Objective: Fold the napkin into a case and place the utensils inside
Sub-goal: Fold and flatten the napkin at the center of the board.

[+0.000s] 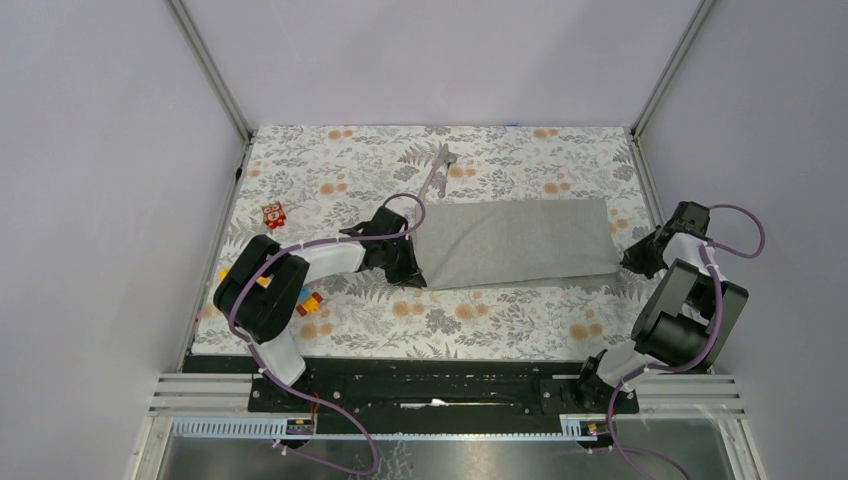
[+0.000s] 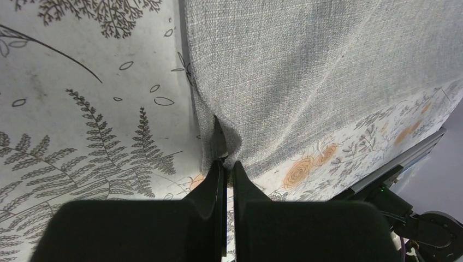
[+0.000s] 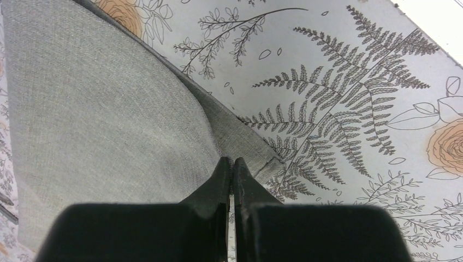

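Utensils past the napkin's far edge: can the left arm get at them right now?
Probably not yet. The left gripper is shut on a corner of the napkin and must let go first. Otherwise the utensils lie close, across the napkin's left end.

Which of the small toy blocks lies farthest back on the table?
The red block with white markings, just beyond the left arm; the other blocks lie nearer, beside that arm.

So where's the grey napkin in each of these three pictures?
Top external: napkin lies flat at the centre.
Left wrist: napkin fills the upper right.
Right wrist: napkin fills the left side.
Shared landmark: the floral tablecloth under it, seen in every view.
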You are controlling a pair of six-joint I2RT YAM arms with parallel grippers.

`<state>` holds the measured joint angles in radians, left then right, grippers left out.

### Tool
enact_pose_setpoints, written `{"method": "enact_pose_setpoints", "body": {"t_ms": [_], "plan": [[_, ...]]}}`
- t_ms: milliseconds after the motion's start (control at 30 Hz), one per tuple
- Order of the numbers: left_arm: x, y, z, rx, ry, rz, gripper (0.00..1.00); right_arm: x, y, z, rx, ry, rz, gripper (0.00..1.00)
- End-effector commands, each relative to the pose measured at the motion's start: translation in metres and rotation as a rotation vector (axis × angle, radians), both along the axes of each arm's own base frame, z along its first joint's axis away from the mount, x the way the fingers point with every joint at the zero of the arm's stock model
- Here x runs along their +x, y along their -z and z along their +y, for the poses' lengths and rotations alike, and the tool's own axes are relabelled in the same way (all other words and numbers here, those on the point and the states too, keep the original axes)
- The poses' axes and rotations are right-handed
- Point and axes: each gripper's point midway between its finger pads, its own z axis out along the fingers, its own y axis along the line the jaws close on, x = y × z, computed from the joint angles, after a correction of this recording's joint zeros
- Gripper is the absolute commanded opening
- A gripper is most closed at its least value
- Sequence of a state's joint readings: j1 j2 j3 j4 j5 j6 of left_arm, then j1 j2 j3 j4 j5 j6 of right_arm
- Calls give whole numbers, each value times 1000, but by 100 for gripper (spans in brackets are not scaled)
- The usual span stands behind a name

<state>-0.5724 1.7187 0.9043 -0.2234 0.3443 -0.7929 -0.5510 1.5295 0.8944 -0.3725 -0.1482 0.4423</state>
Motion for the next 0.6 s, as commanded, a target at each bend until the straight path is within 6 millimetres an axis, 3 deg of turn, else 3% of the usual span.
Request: {"method": "enact_pose_setpoints", "body": {"t_ms": [0,433,567], "plan": [[6,-13,-6,-30,7,-55,0,-6,0,-12,-55,40,19,0],[5,-11,-9,-27,16,-49,0,-4,11,-10,-28,37,26,0],[4,-11,-9,-27,18,-50,5,-3,18,-8,-5,32,31,0]]}}
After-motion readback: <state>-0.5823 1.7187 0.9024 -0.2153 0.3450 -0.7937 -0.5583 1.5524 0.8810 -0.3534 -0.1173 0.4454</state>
